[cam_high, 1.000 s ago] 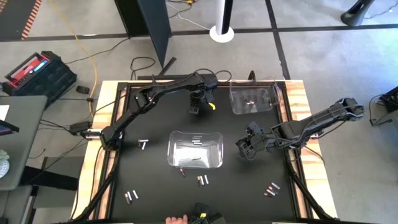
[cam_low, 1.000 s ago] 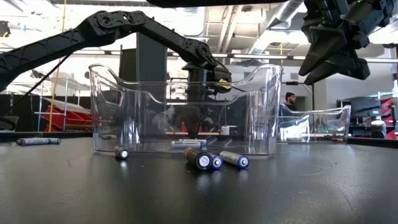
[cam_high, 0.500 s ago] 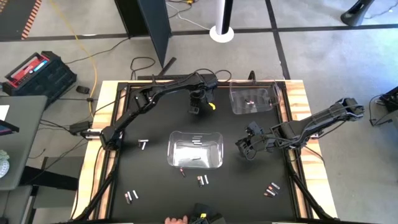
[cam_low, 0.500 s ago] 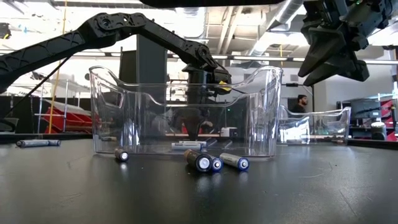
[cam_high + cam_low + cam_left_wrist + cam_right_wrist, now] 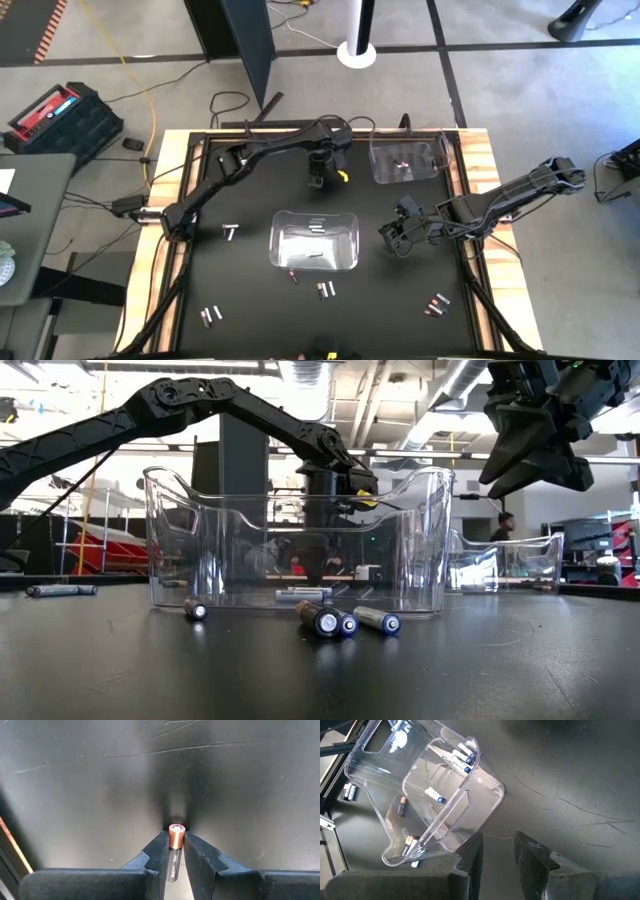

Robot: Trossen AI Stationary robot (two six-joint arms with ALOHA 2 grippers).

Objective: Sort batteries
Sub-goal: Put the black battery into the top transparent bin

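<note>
Your left pincer (image 5: pixel 175 851) is closed on one dark battery (image 5: pixel 175 840) with a copper-coloured end. In the high view this pincer (image 5: pixel 317 178) hangs above bare desk (image 5: pixel 250 190) at about 12 o'clock, just beside the far bin (image 5: pixel 405 160) and well inside the desk's far edge. You have open black surface around it on the side toward the near bin (image 5: pixel 315 240).

Your right pincer (image 5: pixel 392 240) waits at about 3 o'clock from the near bin, its fingers (image 5: pixel 532 855) apart and holding nothing. The strip between it and the bin wall is narrow.

Loose batteries (image 5: pixel 325 290) lie at 6 o'clock of the near bin, more at 7 o'clock (image 5: pixel 210 316), at 5 o'clock (image 5: pixel 437 303) close to the front edge, and at 9 o'clock (image 5: pixel 231 232).

In the low view the near bin's clear wall (image 5: pixel 300 540) partly hides your left pincer, so the held cell is not readable there.
</note>
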